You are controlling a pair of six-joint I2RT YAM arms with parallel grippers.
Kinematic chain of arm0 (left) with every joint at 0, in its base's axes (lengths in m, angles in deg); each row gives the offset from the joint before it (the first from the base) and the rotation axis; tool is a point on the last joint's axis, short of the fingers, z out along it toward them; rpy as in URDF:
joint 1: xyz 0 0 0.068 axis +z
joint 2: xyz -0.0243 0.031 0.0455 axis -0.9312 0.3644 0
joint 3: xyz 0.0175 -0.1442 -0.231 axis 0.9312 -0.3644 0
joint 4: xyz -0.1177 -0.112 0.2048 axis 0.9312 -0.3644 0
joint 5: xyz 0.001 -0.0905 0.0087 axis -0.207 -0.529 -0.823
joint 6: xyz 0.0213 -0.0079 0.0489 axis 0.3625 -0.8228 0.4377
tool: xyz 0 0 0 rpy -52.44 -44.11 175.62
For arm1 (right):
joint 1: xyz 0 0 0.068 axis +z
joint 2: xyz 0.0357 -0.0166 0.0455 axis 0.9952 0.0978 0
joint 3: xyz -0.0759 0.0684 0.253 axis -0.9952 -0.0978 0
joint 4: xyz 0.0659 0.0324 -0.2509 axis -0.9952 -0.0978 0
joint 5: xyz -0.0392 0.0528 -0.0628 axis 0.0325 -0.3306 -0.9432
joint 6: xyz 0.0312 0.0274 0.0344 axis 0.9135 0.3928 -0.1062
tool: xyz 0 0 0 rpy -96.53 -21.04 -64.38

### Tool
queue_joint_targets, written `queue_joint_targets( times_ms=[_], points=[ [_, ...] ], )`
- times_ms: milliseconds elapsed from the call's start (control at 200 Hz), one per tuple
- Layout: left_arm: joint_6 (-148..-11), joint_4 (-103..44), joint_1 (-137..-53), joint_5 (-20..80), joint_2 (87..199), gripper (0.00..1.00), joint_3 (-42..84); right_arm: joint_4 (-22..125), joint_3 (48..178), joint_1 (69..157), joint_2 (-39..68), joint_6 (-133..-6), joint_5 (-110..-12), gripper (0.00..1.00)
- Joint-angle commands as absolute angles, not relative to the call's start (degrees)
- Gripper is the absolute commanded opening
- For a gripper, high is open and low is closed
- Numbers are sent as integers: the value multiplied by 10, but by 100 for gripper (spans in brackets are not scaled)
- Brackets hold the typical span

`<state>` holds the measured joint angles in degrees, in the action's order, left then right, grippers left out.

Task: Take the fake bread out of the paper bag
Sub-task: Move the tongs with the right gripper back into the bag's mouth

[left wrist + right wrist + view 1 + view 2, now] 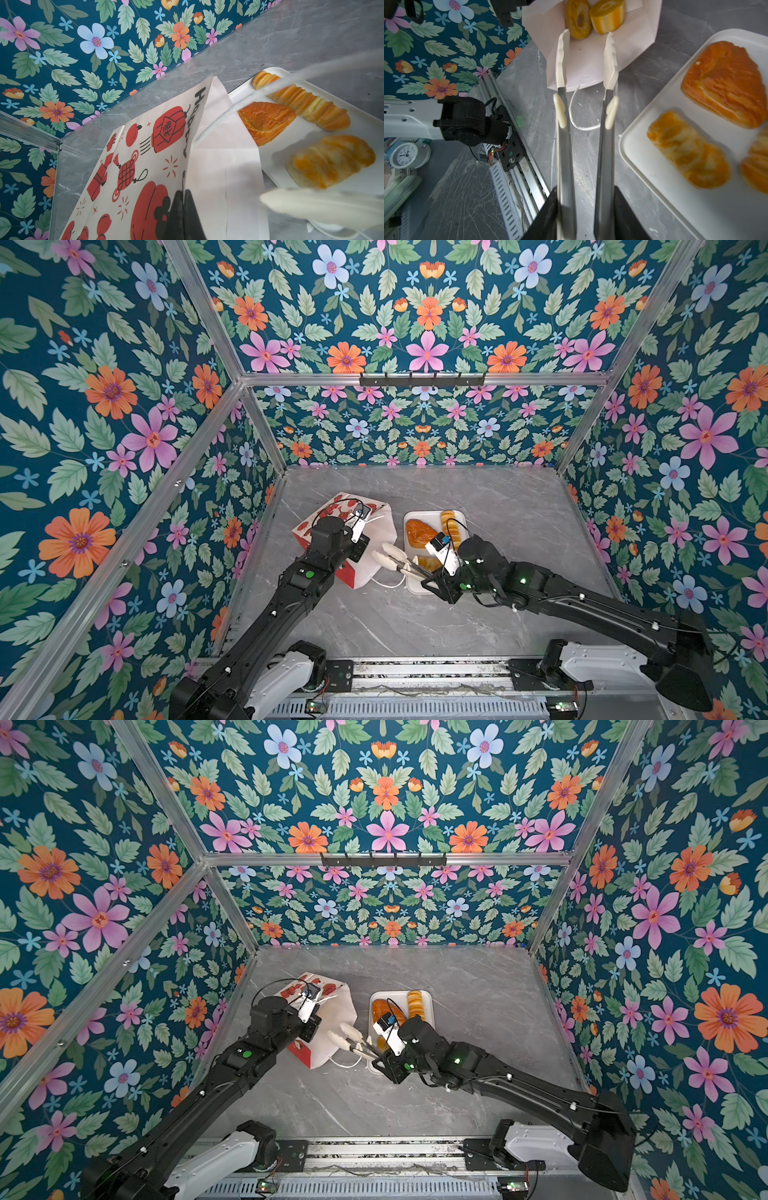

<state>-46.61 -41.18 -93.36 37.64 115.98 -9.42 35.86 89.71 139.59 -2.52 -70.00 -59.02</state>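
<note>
The paper bag [376,568] lies on its side with its white mouth toward the tray; its red prints show in the left wrist view [145,155]. My left gripper [185,207] is shut on the bag's upper mouth edge, also seen from above [360,548]. My right gripper [584,191], part open, holds metal tongs [564,135] with white tips, which stand apart at the bag mouth [591,68] with nothing between them. Inside the bag lie a ring [571,27] and a striped roll [609,18] of fake bread. In both top views the tongs [353,1040] point from the right gripper [380,1058] toward the bag.
A white tray [415,585] right of the bag holds a brown bun [726,83], a ridged long roll [307,104] and a flat striped pastry [687,149]. The bag's cord handle [583,126] lies on the grey table. Floral walls enclose three sides; a rail [415,672] runs along the front.
</note>
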Motion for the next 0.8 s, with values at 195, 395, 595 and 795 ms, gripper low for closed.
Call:
queue_joint_targets(
  times_ms=[195, 395, 595, 795],
  points=[
    [-469, -399, -933, 358, 1167, 0, -93, 444, 958, 1390, 88, -677, -564, 37],
    [-469, -398, -933, 356, 1166, 0, -91, 518, 972, 1354, 163, -596, -522, 38],
    [-470, -399, -933, 353, 1162, 0, -93, 510, 1029, 1348, 239, -590, -510, 41],
    [-470, -399, -933, 350, 1157, 0, -93, 511, 1065, 1334, 289, -575, -498, 42]
  ],
)
